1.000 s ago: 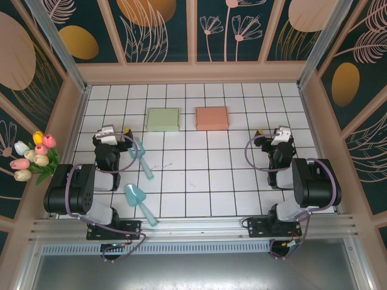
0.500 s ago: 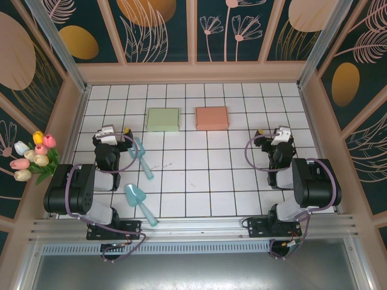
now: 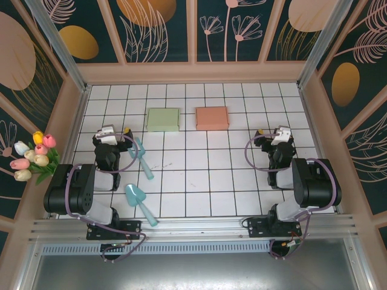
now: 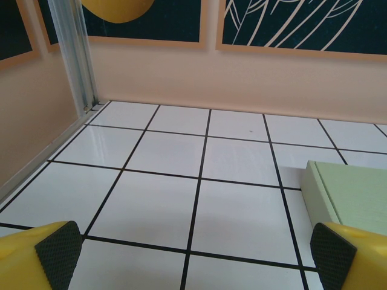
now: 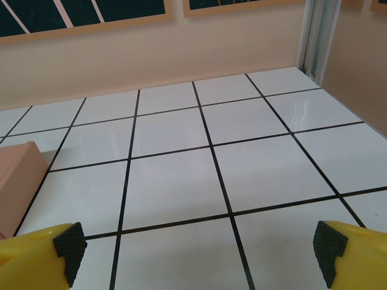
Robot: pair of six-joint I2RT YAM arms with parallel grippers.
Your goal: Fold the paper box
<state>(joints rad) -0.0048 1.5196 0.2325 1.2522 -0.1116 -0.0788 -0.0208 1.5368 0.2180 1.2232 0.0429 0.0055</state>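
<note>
White-tiled tabletop [image 3: 193, 175], black grid lines, patterned walls on three sides.

Left tool [image 3: 109, 134]: wide open, gripping nothing, pointed toward the far wall. From the left wrist, yellow fingers [image 4: 21, 257] low at both corners, black pads [image 4: 58, 244] facing inward, bare tile between.

Green box [image 3: 163, 119]: flat on the tabletop, lid side up, edges square to the grid. Ahead of left tool and off to its right, well apart. From the left wrist, low at the right edge, just beyond the right-hand pad, outside the gap.

Pink box [image 3: 212, 118]: flat as well, same row of tiles, just right of green box with a narrow gap, not touching. Ahead of right tool [image 3: 281, 134] and off to its left, well apart. From the right wrist, one corner poking in at the left edge, above the left-hand pad.

Right tool: wide open too, holding nothing, aimed at the far wall, only tile between its pads.

Hand fork, teal: lying just right of left tool, prongs toward the far side, handle angled back and right. Scoop, teal: behind left tool, beside the arm's base, handle trailing toward the near edge.

Tulips [image 3: 33, 158]: bunched far left of left tool, beyond the side wall.
</note>
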